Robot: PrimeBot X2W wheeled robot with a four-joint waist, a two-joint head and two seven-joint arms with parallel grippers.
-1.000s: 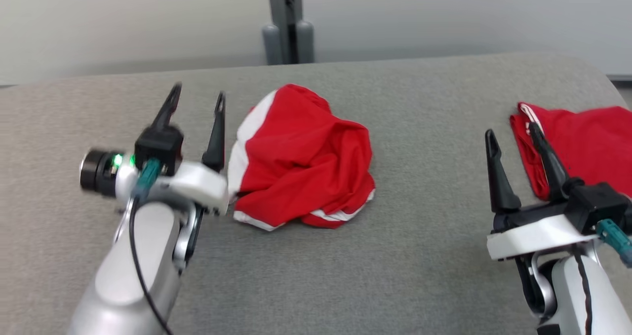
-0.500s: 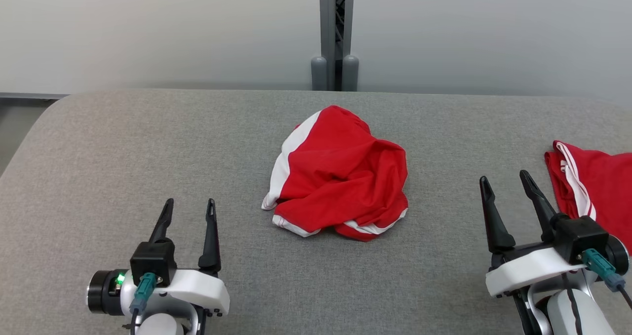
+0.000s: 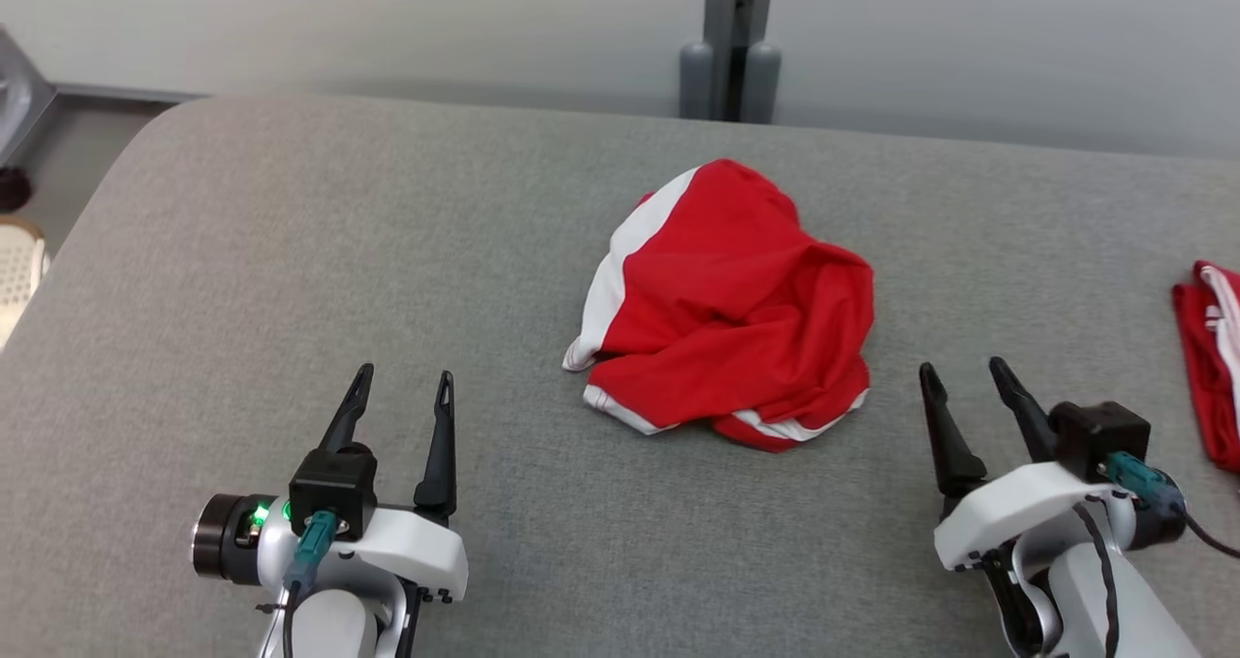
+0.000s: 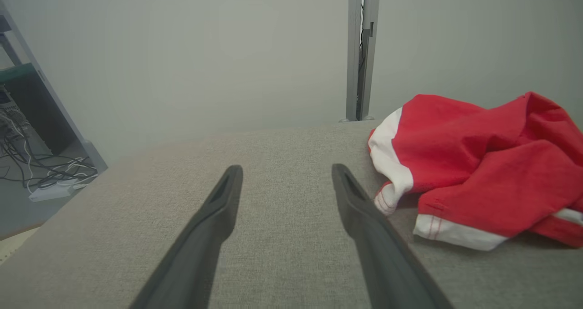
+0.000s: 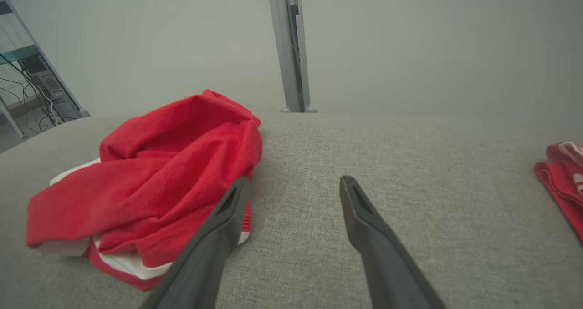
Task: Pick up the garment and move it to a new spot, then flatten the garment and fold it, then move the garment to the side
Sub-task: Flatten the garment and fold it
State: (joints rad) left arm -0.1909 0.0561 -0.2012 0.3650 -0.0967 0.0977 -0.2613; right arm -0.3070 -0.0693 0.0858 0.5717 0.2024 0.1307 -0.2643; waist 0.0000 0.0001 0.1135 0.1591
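Head view has the left gripper at the lower left and the right gripper at the lower right, both with fingers spread and empty above the grey padded surface. Between and beyond them lies the red garment, touching neither, crumpled so its long axis cannot be made out; its white side band runs from far edge to near left. A second red cloth is cut off at the right edge
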